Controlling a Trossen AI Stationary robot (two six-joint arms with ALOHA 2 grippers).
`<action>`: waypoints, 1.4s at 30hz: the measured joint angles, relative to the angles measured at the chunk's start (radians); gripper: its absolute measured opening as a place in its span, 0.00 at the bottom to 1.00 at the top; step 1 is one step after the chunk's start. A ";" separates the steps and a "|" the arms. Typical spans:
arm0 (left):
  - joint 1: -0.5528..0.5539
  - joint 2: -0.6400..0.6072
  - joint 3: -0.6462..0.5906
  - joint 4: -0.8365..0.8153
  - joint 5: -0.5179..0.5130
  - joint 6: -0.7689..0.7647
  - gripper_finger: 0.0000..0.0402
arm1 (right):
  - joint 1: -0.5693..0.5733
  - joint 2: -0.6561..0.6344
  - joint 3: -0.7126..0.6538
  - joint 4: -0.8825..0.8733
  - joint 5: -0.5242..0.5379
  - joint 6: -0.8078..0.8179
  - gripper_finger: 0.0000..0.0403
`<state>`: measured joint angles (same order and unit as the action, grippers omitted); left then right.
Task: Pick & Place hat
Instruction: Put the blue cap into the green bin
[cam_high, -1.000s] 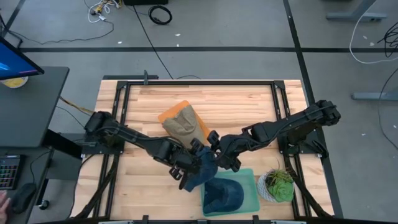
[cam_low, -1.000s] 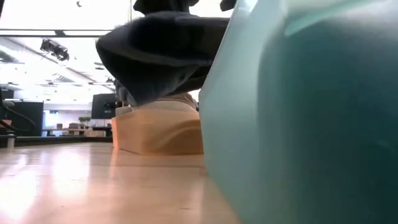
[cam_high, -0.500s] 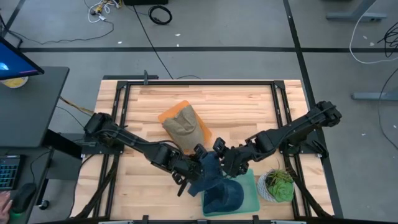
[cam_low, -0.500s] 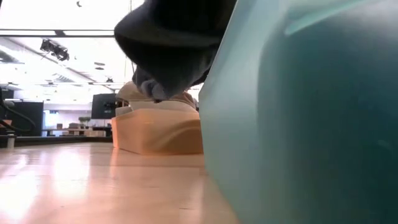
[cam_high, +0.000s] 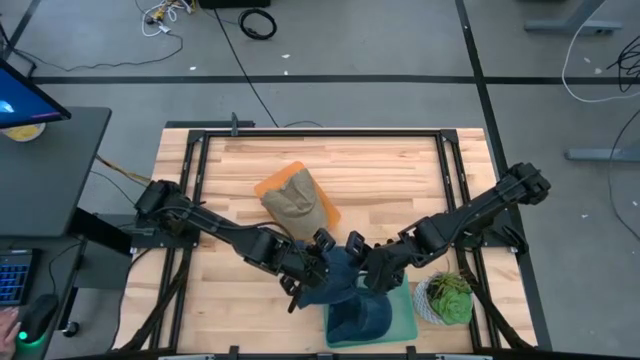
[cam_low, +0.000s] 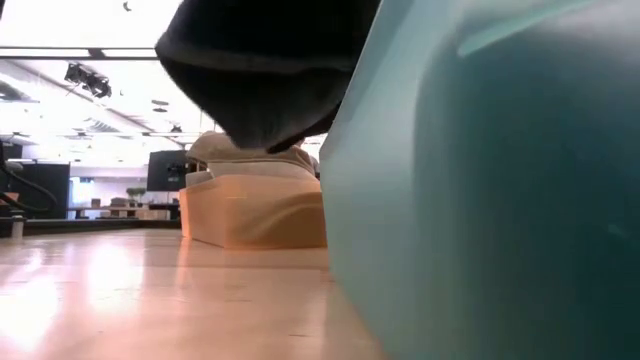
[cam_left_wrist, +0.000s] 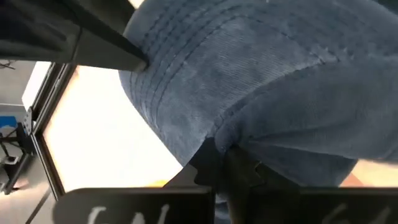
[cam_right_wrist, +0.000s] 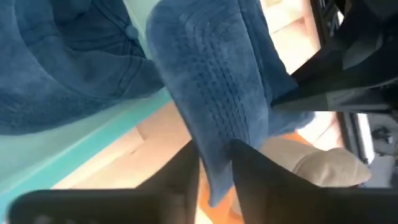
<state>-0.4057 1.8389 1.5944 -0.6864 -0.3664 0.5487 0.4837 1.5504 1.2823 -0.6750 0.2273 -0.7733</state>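
Note:
A blue denim hat (cam_high: 336, 272) hangs between my two grippers, above the far edge of the teal tray (cam_high: 404, 300). A second blue hat (cam_high: 358, 316) lies in that tray. My left gripper (cam_high: 313, 270) is at the held hat's left side and my right gripper (cam_high: 363, 263) at its right, the left shut on it and the right still closing. In the low view the held hat (cam_low: 265, 70) hangs clear of the table beside the tray's wall (cam_low: 480, 200). The right wrist view shows the second hat (cam_right_wrist: 62, 62) resting in the tray (cam_right_wrist: 74, 155). My left gripper pinches the hat's rim (cam_left_wrist: 217, 144) between its two fingers (cam_left_wrist: 208, 168), just beside the stitched brim. It comes at the hat from the table's left side. The hat is lifted clear. My right gripper is closing on the stitched brim (cam_right_wrist: 214, 140) between its two open fingers (cam_right_wrist: 249, 168), coming from the table's right side. The brim's edge reaches down past the fingers. The hat is off the table.
A tan hat (cam_high: 288, 200) sits on an orange tray (cam_high: 265, 187) toward the table's middle; the low view shows that tray (cam_low: 255, 215) beyond the held hat. A potted plant (cam_high: 446, 298) stands right of the teal tray. Bare wood lies on the left and far sides.
My left gripper alone has carried the blue hat toward the table's near edge and a little to the right, closer over the teal tray. It has stayed shut on it, while my right gripper has been closing.

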 joint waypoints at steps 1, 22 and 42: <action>0.001 0.000 0.000 0.003 0.000 -0.002 0.03 | 0.002 0.000 0.000 0.000 0.005 -0.011 0.19; 0.015 -0.006 0.006 0.016 -0.205 -0.162 0.37 | 0.120 -0.029 -0.001 -0.101 0.169 0.119 0.01; 0.024 -0.051 0.006 -0.104 -0.299 -0.249 0.41 | 0.569 -0.143 -0.001 -0.246 0.489 0.352 0.01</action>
<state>-0.3821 1.7874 1.6005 -0.7909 -0.6659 0.2997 1.0522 1.4078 1.2816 -0.9207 0.7161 -0.4213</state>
